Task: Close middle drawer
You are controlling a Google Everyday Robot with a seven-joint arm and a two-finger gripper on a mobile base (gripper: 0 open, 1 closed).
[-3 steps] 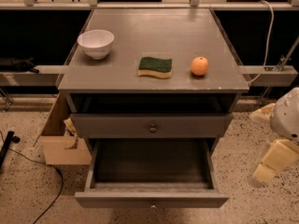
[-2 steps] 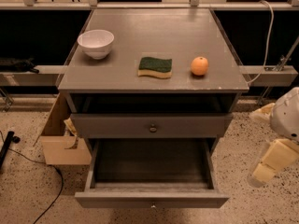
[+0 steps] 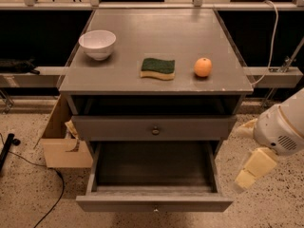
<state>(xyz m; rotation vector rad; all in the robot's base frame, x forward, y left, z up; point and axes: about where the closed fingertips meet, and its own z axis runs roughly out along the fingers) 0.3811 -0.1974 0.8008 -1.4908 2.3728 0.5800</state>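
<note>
The middle drawer point(image 3: 154, 204) is pulled far out, low on the grey desk point(image 3: 161, 34). The tool point(image 3: 251, 169) hangs near the drawer's right side. The tool is open. A bowl point(image 3: 97, 44), a sponge point(image 3: 157, 68) and an orange point(image 3: 203, 67) sit on top.

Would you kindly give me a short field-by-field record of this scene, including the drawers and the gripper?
middle drawer: pulled far out, inside looks empty
upper drawer: pushed in, round knob at centre
tabletop: bowl at left, sponge in the middle, orange at right
gripper: low on the right, beside the middle drawer, not touching it
floor at left: cardboard box next to the cabinet
task state: middle drawer not yet closed
</note>
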